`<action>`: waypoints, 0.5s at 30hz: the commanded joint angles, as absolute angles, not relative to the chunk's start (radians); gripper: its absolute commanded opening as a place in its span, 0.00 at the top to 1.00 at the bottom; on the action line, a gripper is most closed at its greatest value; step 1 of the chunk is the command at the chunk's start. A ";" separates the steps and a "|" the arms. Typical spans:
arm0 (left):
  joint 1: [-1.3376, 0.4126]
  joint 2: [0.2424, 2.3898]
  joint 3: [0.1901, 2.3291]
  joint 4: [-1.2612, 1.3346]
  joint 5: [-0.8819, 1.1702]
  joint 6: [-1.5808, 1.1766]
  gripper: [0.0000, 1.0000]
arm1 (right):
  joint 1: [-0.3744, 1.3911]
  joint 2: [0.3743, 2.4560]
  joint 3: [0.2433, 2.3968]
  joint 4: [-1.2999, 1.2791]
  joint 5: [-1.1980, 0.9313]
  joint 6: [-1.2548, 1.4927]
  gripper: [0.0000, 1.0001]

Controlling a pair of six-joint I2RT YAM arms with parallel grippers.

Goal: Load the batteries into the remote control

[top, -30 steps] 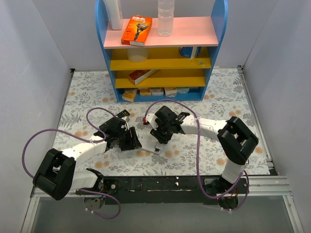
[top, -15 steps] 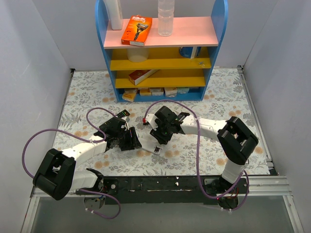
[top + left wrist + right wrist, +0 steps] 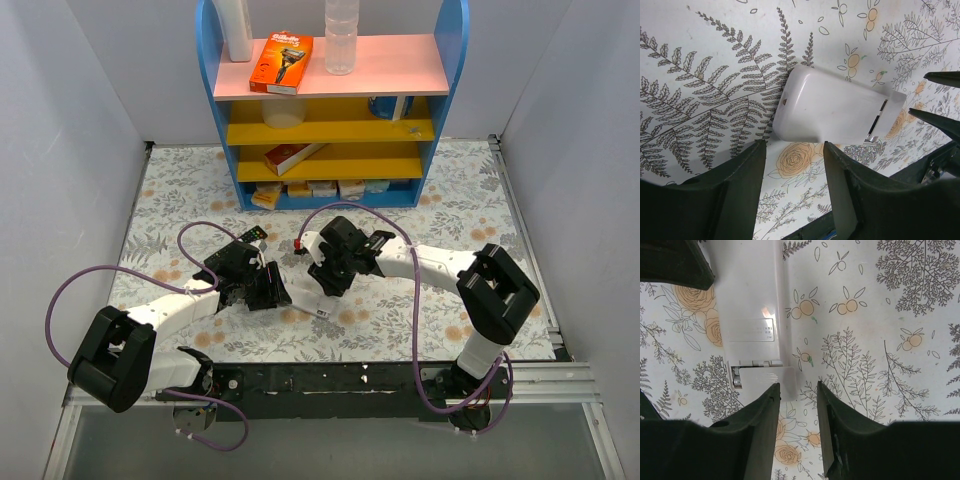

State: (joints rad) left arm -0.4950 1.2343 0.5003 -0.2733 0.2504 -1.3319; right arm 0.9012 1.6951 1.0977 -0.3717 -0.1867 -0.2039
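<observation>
The white remote control (image 3: pixel 840 112) lies back up on the floral cloth, between both grippers in the top view (image 3: pixel 311 298). Its battery cover (image 3: pixel 765 379) is slid partly off the end, showing a metal contact. My left gripper (image 3: pixel 793 147) is open and empty, just short of the remote's rounded end. My right gripper (image 3: pixel 797 387) is open and empty, its left finger (image 3: pixel 757 415) over the cover's corner. In the top view the left gripper (image 3: pixel 272 292) and right gripper (image 3: pixel 322 285) face each other. A small red-ended piece (image 3: pixel 299 246) lies nearby; I cannot tell if it is a battery.
A black remote (image 3: pixel 250 235) lies behind the left gripper. A blue shelf unit (image 3: pixel 330 110) with boxes and a bottle stands at the back. Purple cables loop over both arms. Grey walls close in left and right.
The right arm has shifted slightly, its elbow moving a little to the right. The remote and the left arm have barely moved.
</observation>
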 commanded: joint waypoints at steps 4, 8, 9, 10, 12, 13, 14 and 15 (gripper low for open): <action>-0.497 1.221 0.511 -0.307 0.230 -1.324 0.51 | 0.908 1.649 1.081 -0.353 -0.190 -0.176 0.58; -0.497 1.216 0.508 -0.307 0.233 -1.324 0.51 | 0.908 1.672 1.078 -0.353 -0.195 -0.183 0.58; -0.495 1.216 0.508 -0.307 0.233 -1.324 0.51 | 0.910 1.675 1.078 -0.351 -0.204 -0.183 0.59; -0.497 1.213 0.508 -0.307 0.233 -1.324 0.51 | 0.908 1.677 1.078 -0.347 -0.209 -0.184 0.59; -0.497 1.213 0.506 -0.307 0.232 -1.324 0.51 | 0.908 1.687 1.078 -0.345 -0.222 -0.184 0.59; -0.497 1.213 0.506 -0.307 0.232 -1.324 0.51 | 0.908 1.690 1.078 -0.344 -0.229 -0.186 0.59; -0.497 1.213 0.505 -0.307 0.235 -1.324 0.51 | 0.908 1.697 1.080 -0.345 -0.235 -0.187 0.59; -0.497 1.213 0.506 -0.307 0.235 -1.324 0.51 | 0.908 1.700 1.077 -0.344 -0.245 -0.187 0.59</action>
State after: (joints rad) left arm -0.4950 1.2339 0.5003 -0.2737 0.2504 -1.3323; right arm 0.9047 1.6905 1.0824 -0.3649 -0.1982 -0.1864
